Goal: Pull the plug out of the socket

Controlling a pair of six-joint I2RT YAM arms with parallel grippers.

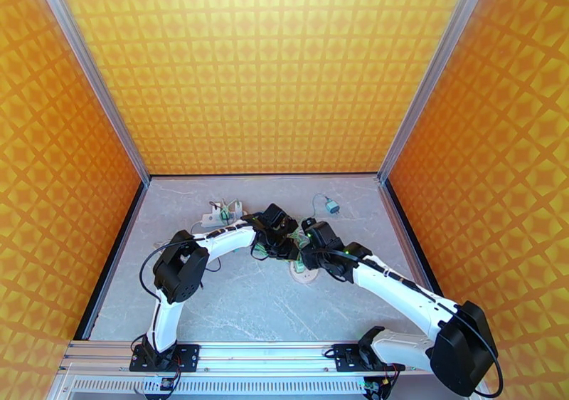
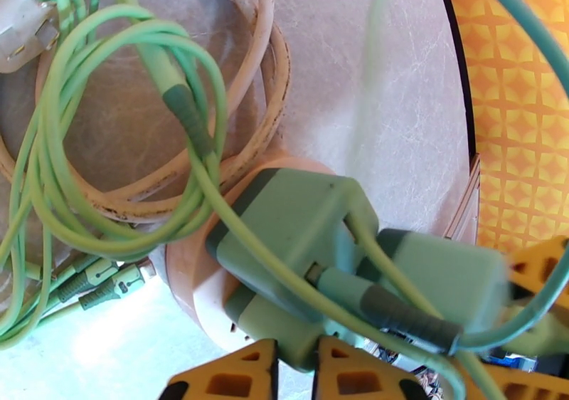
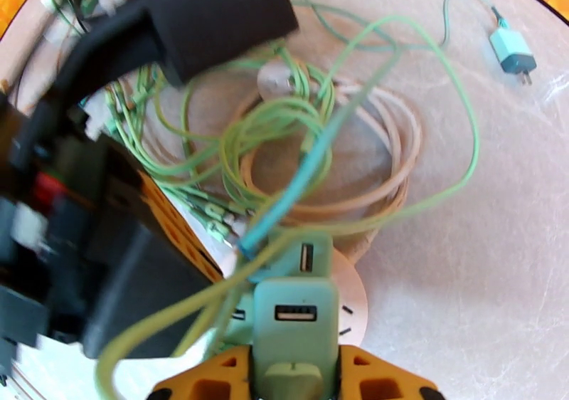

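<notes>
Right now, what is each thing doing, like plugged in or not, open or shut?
Left gripper: shut, tips against one green charger.
Right gripper: shut on the front charger.
Front charger: lifted off the socket, unplugged.
Socket: flat on the table, chargers on it.
Blue charger: unplugged, lying loose.
White cord: coiled.
Green cables: tangled.

This is a robot test cell in a lab, by the look of it: orange patterned wall panels (image 1: 263,67) held in aluminium posts (image 1: 92,74) box in a grey marble-look table (image 1: 249,309), and the left arm (image 1: 165,316) and right arm (image 1: 398,287) stand bolted to a slotted metal rail (image 1: 263,355) at its near edge.
</notes>
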